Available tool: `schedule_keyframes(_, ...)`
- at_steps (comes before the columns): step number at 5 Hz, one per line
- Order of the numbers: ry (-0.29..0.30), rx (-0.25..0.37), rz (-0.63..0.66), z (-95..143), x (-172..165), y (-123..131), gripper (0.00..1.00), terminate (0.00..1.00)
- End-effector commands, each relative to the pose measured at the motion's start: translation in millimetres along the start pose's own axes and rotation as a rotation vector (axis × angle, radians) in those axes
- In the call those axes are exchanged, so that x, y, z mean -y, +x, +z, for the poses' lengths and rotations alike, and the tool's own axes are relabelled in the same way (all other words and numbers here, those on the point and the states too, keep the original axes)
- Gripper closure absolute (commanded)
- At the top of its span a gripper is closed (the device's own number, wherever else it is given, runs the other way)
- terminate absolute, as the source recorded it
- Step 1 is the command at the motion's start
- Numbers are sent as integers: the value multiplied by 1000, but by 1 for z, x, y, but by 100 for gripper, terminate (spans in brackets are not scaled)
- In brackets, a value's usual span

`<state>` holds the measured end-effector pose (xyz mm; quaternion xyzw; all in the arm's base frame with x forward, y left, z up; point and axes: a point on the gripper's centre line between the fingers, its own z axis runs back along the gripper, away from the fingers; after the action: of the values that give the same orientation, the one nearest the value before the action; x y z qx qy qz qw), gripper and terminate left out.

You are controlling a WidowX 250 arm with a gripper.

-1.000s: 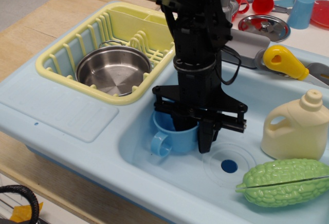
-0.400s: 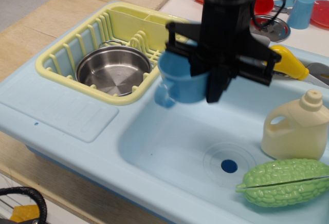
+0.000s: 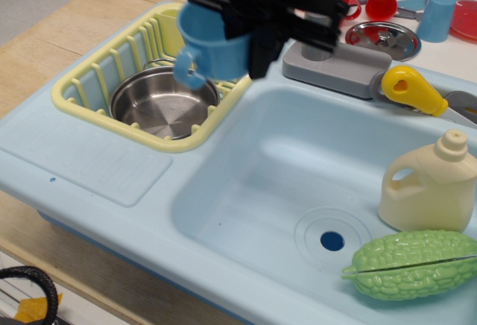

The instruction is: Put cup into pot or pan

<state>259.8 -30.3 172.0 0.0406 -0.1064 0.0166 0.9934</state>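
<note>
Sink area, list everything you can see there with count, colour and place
mug: 1, light blue, held in the air over the rack's right edge
pot: 1, shiny steel, inside the rack
dish rack: 1, pale yellow, left of the basin
sink: 1, light blue, centre
jug: 1, cream, right side of the basin
bumpy gourd: 1, green, basin's near right
lid: 1, steel, counter behind
red cup: 1, counter behind
gripper: 1, black, fingers closed on the mug

Light blue cup, silver pot
</note>
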Motion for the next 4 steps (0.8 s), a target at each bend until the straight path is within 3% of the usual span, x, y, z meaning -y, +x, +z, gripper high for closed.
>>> schedule_keyframes(1,-18,14,-6,-8,-34,18,100,0)
schedule_keyframes(2,-36,1,-21,-23,-51,17,0,0)
schedule_keyframes(4,-44,-21,-23,-29,-67,17,0,0)
